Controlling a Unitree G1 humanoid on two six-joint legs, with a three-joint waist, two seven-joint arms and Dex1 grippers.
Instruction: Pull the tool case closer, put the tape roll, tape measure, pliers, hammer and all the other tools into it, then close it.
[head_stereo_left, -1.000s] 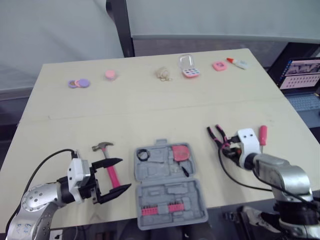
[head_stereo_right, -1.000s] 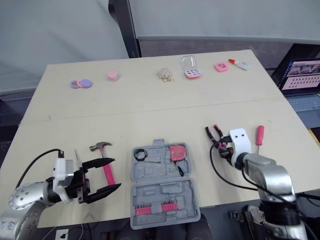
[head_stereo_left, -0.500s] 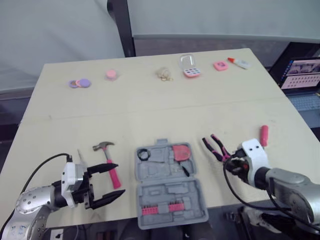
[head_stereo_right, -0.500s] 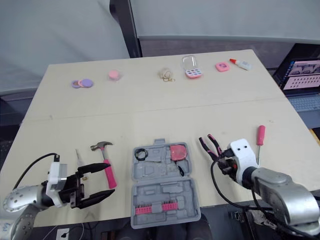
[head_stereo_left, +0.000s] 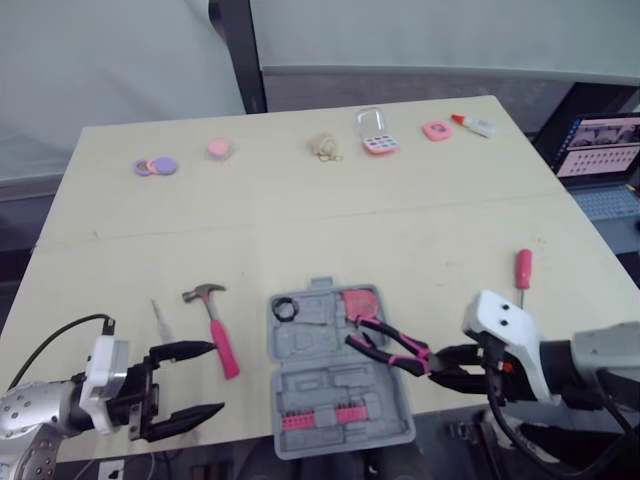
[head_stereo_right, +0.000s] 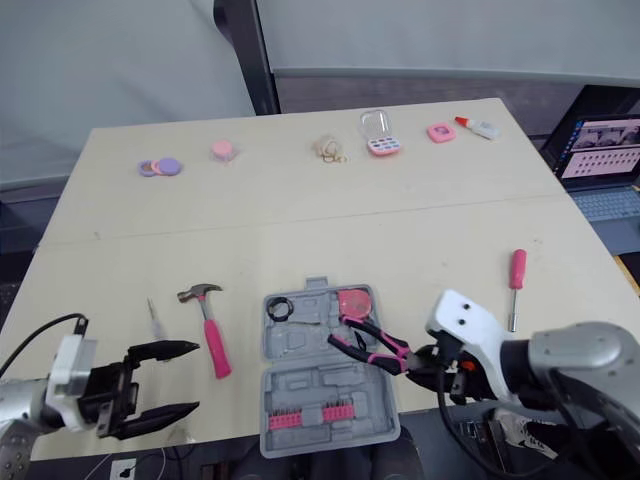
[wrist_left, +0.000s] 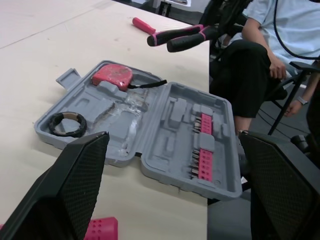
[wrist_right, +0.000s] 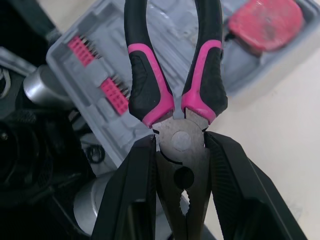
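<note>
Grips pliers (head_stereo_left: 390, 345) in right gripper (head_stereo_left: 445, 360) over tool case (head_stereo_left: 340, 400), holds left gripper (head_stereo_left: 195, 382) wide; pale wood table (head_stereo_left: 300, 230), laptop (head_stereo_left: 600, 150) at 2 o'clock

Pink-black pliers (head_stereo_left: 388, 347) above open grey case (head_stereo_left: 322, 388)

Pliers (head_stereo_left: 390, 346) hang over the case's (head_stereo_left: 322, 388) right side; a hammer (head_stereo_left: 216, 321) lies left of it; open table (head_stereo_left: 300, 220) beyond.
</note>
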